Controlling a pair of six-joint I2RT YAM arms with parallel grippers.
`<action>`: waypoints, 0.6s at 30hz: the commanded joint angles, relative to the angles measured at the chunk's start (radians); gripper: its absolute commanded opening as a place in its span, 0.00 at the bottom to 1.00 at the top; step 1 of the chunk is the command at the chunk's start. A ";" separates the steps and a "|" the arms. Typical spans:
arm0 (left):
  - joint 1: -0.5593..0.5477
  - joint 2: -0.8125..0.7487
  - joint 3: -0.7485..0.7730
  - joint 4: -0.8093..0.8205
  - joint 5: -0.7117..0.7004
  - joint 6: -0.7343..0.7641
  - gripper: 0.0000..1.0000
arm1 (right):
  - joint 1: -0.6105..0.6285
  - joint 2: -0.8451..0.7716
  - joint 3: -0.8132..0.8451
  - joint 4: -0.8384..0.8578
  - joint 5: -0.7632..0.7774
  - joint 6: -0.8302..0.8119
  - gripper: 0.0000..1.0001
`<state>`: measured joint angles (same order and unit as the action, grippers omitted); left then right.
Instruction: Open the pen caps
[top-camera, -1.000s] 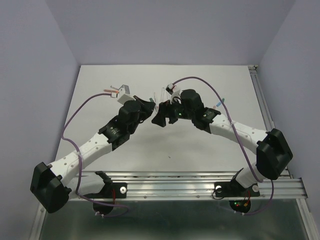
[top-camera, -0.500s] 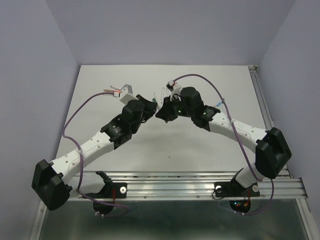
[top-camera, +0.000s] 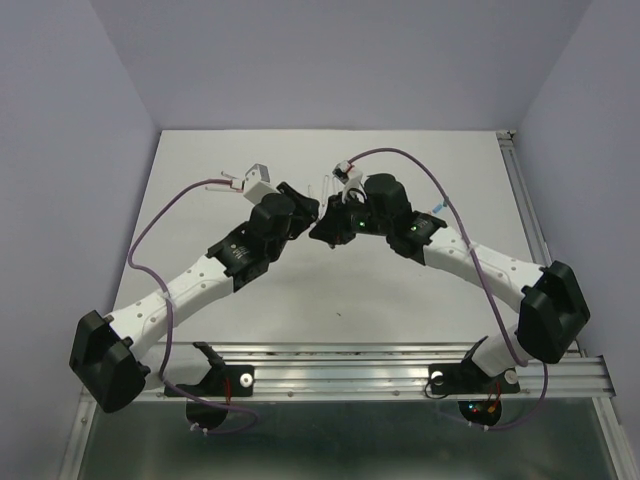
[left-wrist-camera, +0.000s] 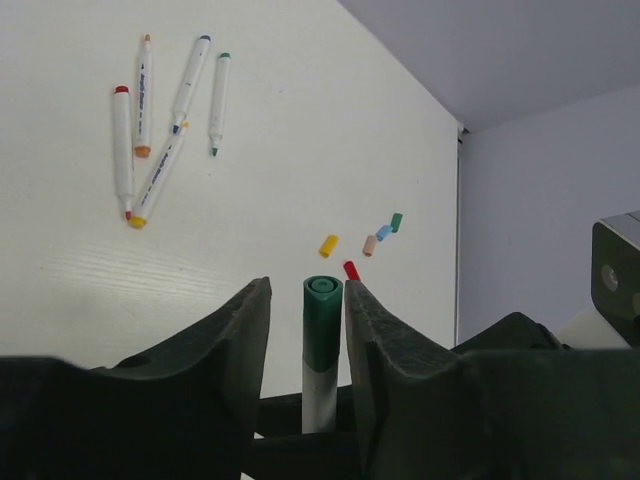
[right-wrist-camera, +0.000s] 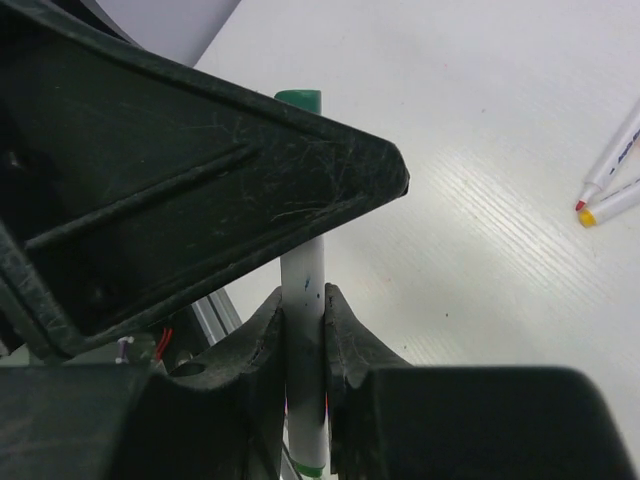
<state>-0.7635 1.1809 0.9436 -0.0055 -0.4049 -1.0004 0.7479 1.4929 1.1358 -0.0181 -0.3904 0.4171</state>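
In the left wrist view a white pen (left-wrist-camera: 319, 400) with a green pen cap (left-wrist-camera: 323, 320) stands between the jaws of my left gripper (left-wrist-camera: 307, 300). That gripper is open, with a clear gap on the cap's left side. My right gripper (right-wrist-camera: 304, 310) is shut on the same pen's white body (right-wrist-camera: 301, 285); the cap's green top (right-wrist-camera: 298, 98) shows above the left finger crossing in front. In the top view the left gripper (top-camera: 305, 207) and right gripper (top-camera: 325, 228) meet above the table's middle. Loose yellow (left-wrist-camera: 328, 246), red (left-wrist-camera: 351, 270), pink (left-wrist-camera: 369, 245), blue (left-wrist-camera: 383, 233) and green (left-wrist-camera: 396, 222) caps lie beyond.
Several uncapped pens (left-wrist-camera: 158, 185) lie in a loose cluster on the white table (left-wrist-camera: 280, 130) at the far left of the left wrist view. Two of their tips (right-wrist-camera: 610, 170) show at the right edge of the right wrist view. Lilac walls enclose the table.
The right gripper has shut on the pen's body and the left gripper has opened around the cap. Both grippers have stayed nearly in place over the table.
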 joint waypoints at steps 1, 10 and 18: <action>-0.003 -0.018 0.035 0.015 -0.041 0.008 0.37 | 0.007 -0.049 -0.008 0.035 -0.047 0.020 0.01; -0.003 -0.017 0.038 0.009 -0.067 0.011 0.16 | 0.007 -0.069 -0.040 -0.008 -0.117 0.014 0.01; 0.027 0.005 0.089 -0.030 -0.209 0.037 0.00 | 0.007 -0.186 -0.181 -0.101 -0.243 -0.015 0.01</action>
<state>-0.7979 1.1816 0.9634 -0.0471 -0.4000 -1.0019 0.7399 1.4055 1.0374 -0.0109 -0.4515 0.4335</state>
